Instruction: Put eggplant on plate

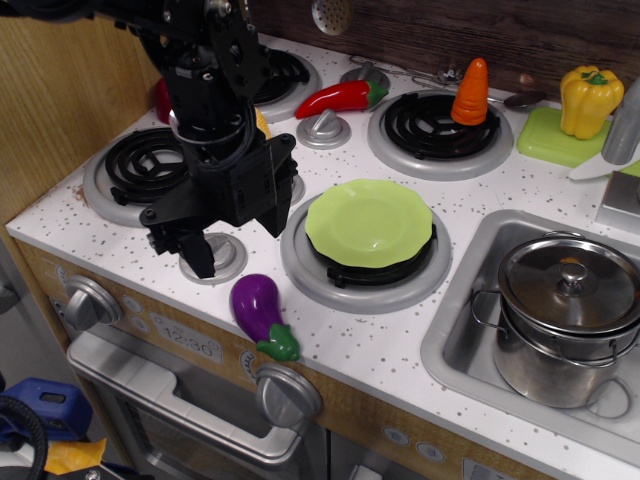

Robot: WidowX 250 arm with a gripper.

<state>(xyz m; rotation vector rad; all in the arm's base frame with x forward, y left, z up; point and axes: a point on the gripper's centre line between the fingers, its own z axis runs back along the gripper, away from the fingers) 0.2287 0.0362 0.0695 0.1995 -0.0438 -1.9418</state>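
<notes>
Eggplant (262, 314) lies free at lower centre of the desk (400, 340), plate (368, 221) bare on a burner – pincer (235, 235) left of it, fingers apart, empty – grasp not yet made.

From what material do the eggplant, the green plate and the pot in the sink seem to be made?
Eggplant: probably plastic, glossy purple with a bright highlight and a moulded green cap.
Plate: likely plastic, uniform lime green with a soft, duller sheen.
Pot: looks like polished metal; its lid shows mirror-like reflections.
</notes>
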